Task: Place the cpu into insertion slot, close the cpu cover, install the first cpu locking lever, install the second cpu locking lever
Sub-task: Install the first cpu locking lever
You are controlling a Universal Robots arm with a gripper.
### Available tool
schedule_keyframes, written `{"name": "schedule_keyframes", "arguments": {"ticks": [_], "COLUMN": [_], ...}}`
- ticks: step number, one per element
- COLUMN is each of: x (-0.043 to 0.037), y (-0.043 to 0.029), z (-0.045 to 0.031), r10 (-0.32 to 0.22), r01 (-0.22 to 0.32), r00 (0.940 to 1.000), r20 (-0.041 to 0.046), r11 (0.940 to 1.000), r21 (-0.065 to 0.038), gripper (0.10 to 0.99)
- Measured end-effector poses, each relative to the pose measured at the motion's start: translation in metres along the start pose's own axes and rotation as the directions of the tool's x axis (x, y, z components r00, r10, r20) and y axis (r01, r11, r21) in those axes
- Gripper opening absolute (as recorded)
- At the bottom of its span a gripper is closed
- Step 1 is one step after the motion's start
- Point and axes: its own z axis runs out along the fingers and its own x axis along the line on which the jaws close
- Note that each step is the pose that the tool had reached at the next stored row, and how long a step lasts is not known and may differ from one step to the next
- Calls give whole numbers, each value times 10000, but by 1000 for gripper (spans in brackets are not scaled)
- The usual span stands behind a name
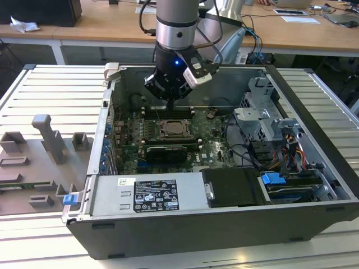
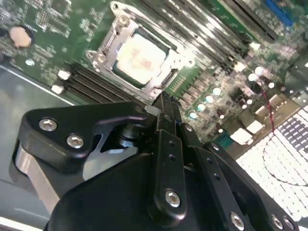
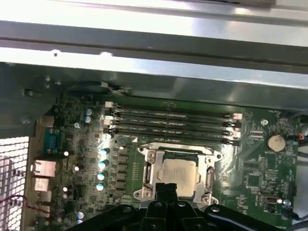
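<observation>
1. Grey slatted metal made up the table (image 1: 50,84). An open, dark computer case (image 1: 185,230) lay on it, with pale grey moulded fixtures (image 1: 47,137) beside the case on the exterior view's left.
2. The arm (image 1: 176,22) came down from above into the case's open top.
3. A green circuit board (image 1: 210,137) covered the case floor, and it could be seen in both wrist views (image 2: 48,43) (image 3: 255,168).
4. The black gripper (image 1: 170,103) hung low over the board. Its fingers were drawn together into one narrow tip with nothing visible between them. In both wrist views (image 2: 162,102) (image 3: 168,188) that tip sat just at the edge of the socket.
5. Long black memory slots (image 3: 173,122) ran in a row just beside the socket, between it and the case wall.
6. The insertion slot (image 1: 175,129) sat near the board's middle, its silvery rim plain in both wrist views (image 2: 120,19) (image 3: 144,192).
7. The cpu cover (image 2: 174,61) (image 3: 210,177) lay flat and closed over the slot, framing the chip.
8. The cpu (image 2: 139,55) (image 3: 180,171) was seated in the slot, its pale top showing through the cover's window.
9. A round coin cell (image 3: 275,142) (image 2: 19,36) stood on the board, well apart from the socket.
</observation>
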Motion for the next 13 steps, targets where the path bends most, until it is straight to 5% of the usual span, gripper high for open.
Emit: {"name": "schedule_keyframes", "arguments": {"ticks": [1,2,9,13], "x": [140,177,232,367], "y": [13,15,22,33], "z": [11,21,41,63], "r10": [0,2,295,295], "r01": [1,-2,-295,-295], "r00": [10000,10000,9995,9995], "r20": [85,93,104,114], "r11": [10000,10000,9996,9996], "r21": [-34,-29,-34,-35], "gripper": [106,106,106,106]}}
